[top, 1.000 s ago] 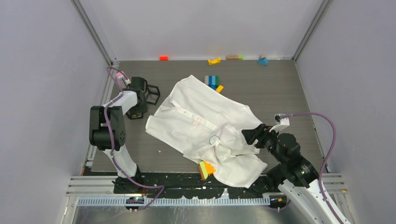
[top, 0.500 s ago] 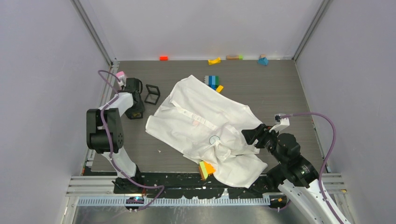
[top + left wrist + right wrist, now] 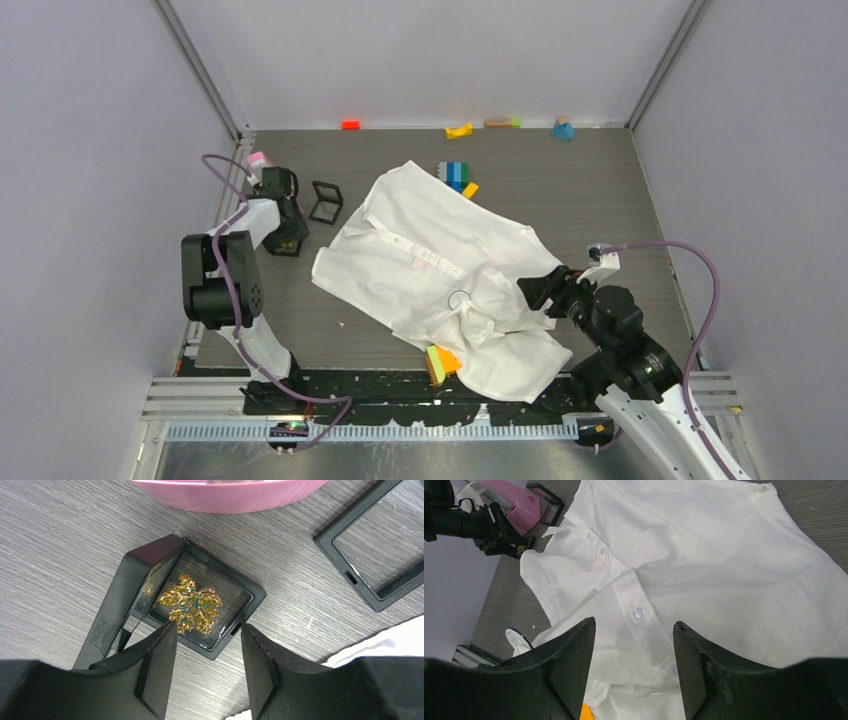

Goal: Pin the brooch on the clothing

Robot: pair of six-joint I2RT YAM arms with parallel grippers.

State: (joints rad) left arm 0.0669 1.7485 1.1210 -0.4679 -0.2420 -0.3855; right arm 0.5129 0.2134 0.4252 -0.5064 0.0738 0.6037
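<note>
The brooch (image 3: 190, 604) is a gold leaf shape with blue-green stones. It lies in an open black-framed box (image 3: 235, 630) on the table. My left gripper (image 3: 207, 630) is open and empty, hovering just above the box's near edge; in the top view it (image 3: 284, 228) is at the table's far left. The white shirt (image 3: 440, 260) lies crumpled mid-table, button row up (image 3: 639, 612). My right gripper (image 3: 634, 625) is open and empty over the shirt's lower right part (image 3: 540, 290). A small round dark-rimmed disc (image 3: 459, 298) sits on the shirt.
A second black frame (image 3: 325, 202) stands right of the box, also in the left wrist view (image 3: 380, 555). A pink part (image 3: 225, 492) is beyond the box. Coloured blocks lie at the back (image 3: 455, 172), (image 3: 459, 130). A yellow-orange block (image 3: 438, 362) pokes from under the shirt hem.
My left gripper has shifted slightly left; the black frame stands apart on the table. The right arm and the shirt have not moved.
</note>
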